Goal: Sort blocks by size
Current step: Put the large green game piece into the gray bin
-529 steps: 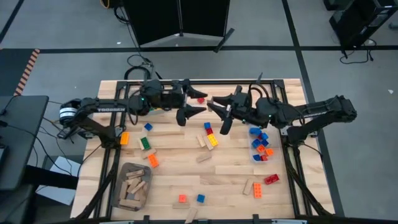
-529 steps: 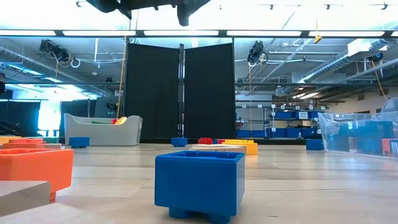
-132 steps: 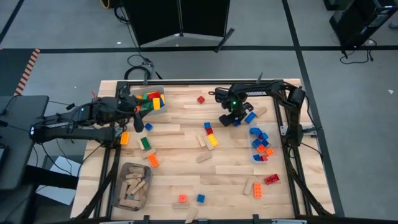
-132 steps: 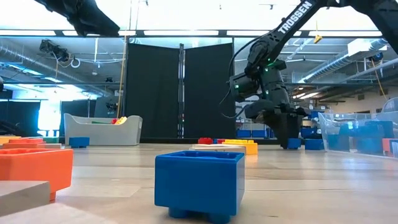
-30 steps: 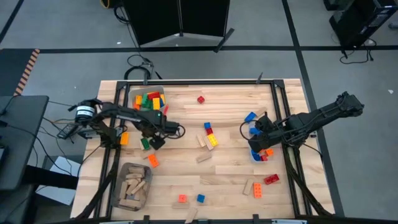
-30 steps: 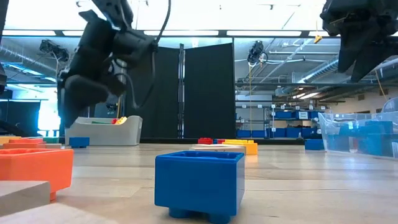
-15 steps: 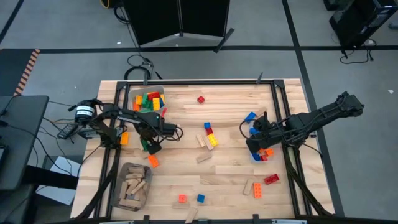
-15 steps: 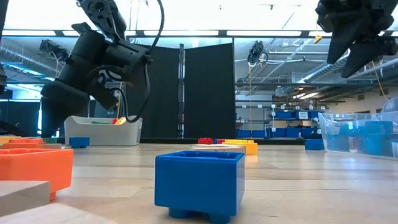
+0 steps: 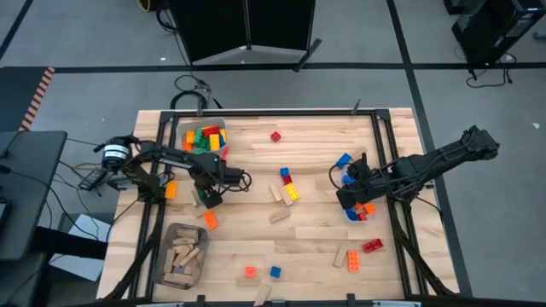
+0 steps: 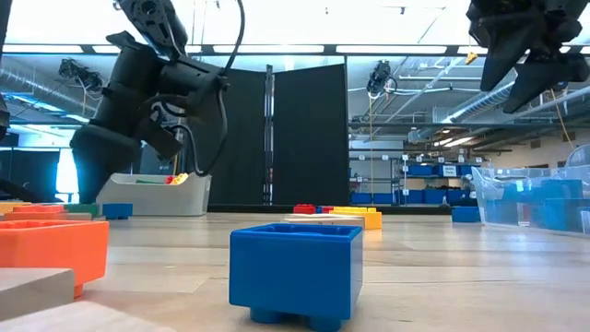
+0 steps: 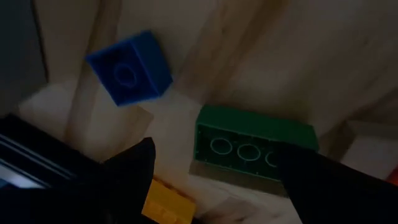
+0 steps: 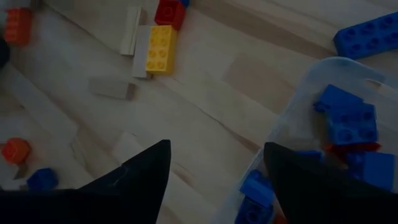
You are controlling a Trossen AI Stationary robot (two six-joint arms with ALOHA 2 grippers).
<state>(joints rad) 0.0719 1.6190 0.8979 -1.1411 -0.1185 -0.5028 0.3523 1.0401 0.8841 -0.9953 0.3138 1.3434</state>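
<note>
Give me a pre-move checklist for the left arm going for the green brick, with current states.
1. Left gripper open: ok, its fingers stand apart on either side of the green brick.
2. Brick free of any grip: ok, it lies on the table with nothing closed on it.
3. Neighbours clear of the fingers: not ok, a yellow brick sits close by one finger and a blue brick lies just beyond.
4. Fingers low enough to close: cannot tell.
5. Right gripper out of the way: ok, open and empty, over the rim of the clear bin on the far side.
</note>
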